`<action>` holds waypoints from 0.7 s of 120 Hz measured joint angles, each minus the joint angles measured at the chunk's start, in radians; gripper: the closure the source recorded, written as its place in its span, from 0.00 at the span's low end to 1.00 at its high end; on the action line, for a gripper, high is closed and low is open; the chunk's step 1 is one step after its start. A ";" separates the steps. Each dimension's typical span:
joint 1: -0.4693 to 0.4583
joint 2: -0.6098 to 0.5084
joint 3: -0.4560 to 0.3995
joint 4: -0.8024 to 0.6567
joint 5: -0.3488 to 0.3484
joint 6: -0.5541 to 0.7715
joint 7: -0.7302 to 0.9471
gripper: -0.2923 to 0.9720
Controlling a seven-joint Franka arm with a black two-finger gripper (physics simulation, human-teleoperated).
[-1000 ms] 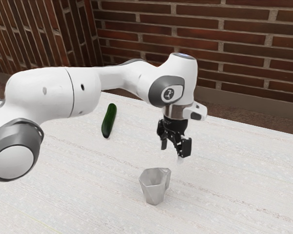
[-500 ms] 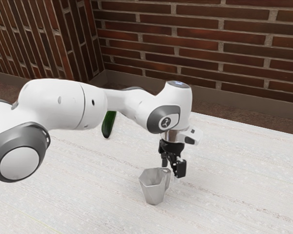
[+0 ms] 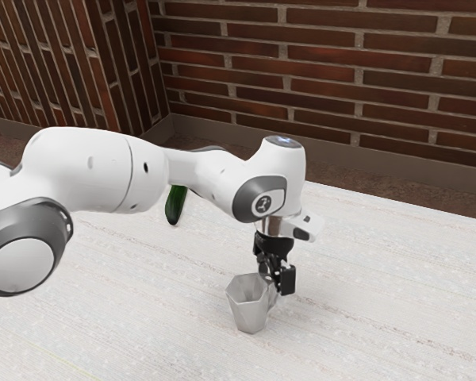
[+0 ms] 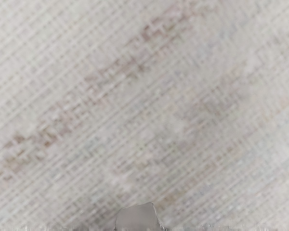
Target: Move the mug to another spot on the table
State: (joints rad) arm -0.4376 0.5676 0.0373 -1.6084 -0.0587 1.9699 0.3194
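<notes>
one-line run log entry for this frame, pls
phase: pre-grasp | mug: upright on table, not yet lifted | gripper: low at the mug's rim, exterior view's right side | cucumber: far side, partly behind arm

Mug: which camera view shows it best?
The exterior view: the whole grey mug stands upright on the table, with the gripper at its rim. In the wrist view the mug is a blurred grey shape under the hand.

Matt grey mug (image 3: 250, 308), glossy white arm (image 3: 87, 175), pale rough-grained table (image 3: 397, 302).
</notes>
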 joint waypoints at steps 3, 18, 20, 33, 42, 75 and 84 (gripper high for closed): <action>-0.001 -0.005 0.000 -0.006 0.000 0.000 0.001 0.23; -0.003 -0.021 0.002 -0.032 -0.003 -0.001 0.003 0.23; -0.003 -0.021 0.002 -0.033 -0.003 -0.001 0.003 0.23; -0.003 -0.025 0.003 -0.043 -0.004 -0.002 0.003 0.23; -0.003 -0.025 0.003 -0.044 -0.004 -0.001 0.004 0.23; -0.003 -0.035 0.004 -0.044 -0.002 0.008 0.004 0.45; -0.003 -0.036 0.004 -0.044 -0.002 0.009 0.004 0.51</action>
State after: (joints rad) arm -0.4403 0.5319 0.0414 -1.6525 -0.0604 1.9789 0.3233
